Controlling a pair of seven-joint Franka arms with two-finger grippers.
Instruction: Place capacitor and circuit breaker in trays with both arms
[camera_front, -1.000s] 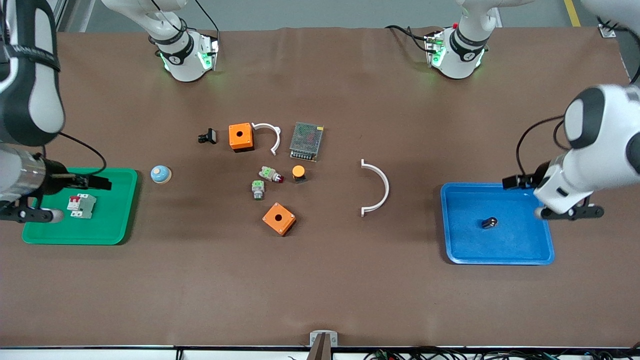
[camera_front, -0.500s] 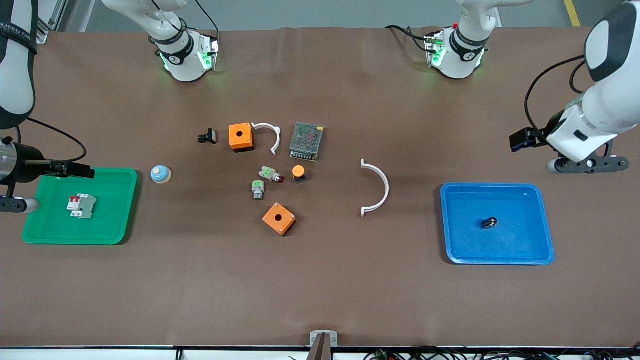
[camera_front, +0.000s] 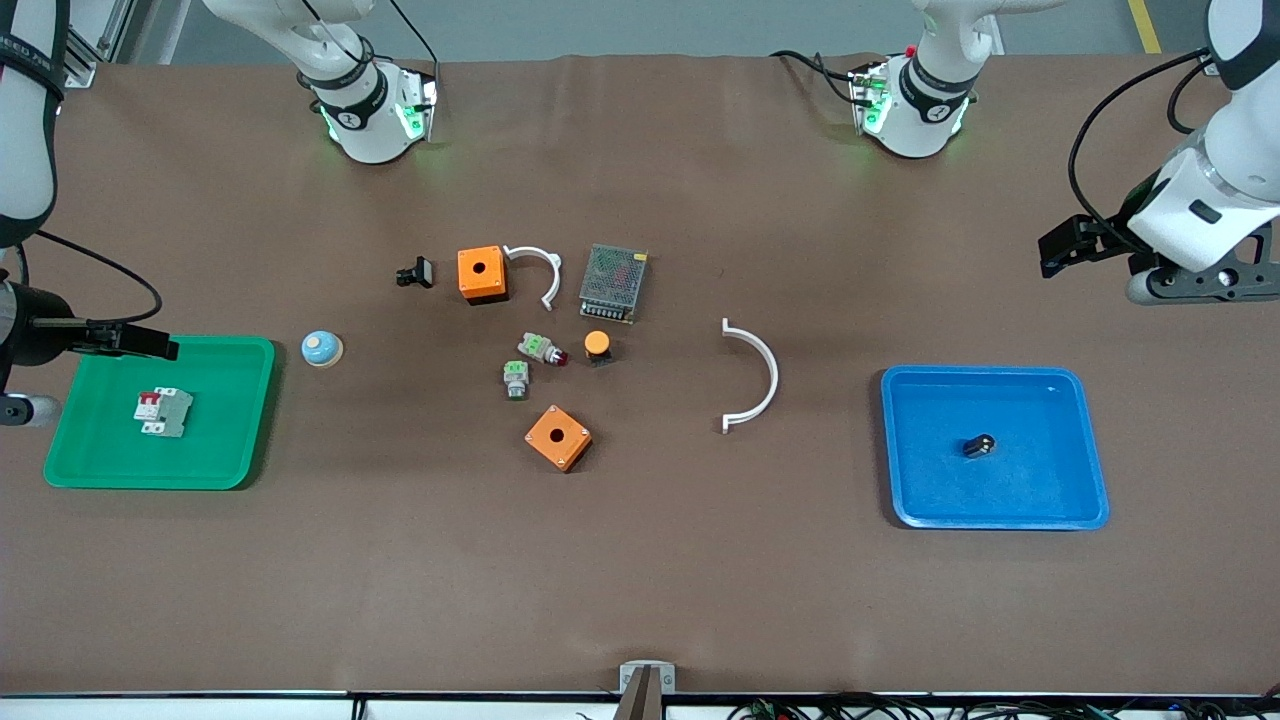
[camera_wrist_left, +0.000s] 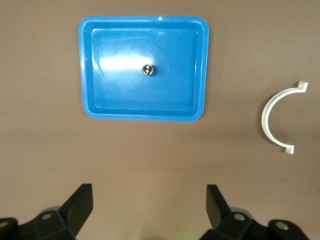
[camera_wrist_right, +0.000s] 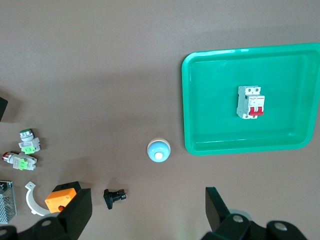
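Currently: capacitor (camera_front: 979, 445) lying in the blue tray (camera_front: 1060, 505), right of frame centre; seen end-on in the left wrist view (camera_wrist_left: 148, 69). Circuit breaker (camera_front: 164, 412) flat in the green tray (camera_front: 240, 450) at the frame's left edge, red levers visible (camera_wrist_right: 251, 102). White arc (camera_front: 755, 375) on the table between the central clutter and the blue tray. Right gripper (camera_wrist_right: 145, 212) at the left edge above the green tray, jaws wide apart, empty. Left gripper (camera_wrist_left: 149, 207) upper right, above the blue tray in frame, jaws spread, empty.

Brown table (camera_front: 640, 580), two trays, parts
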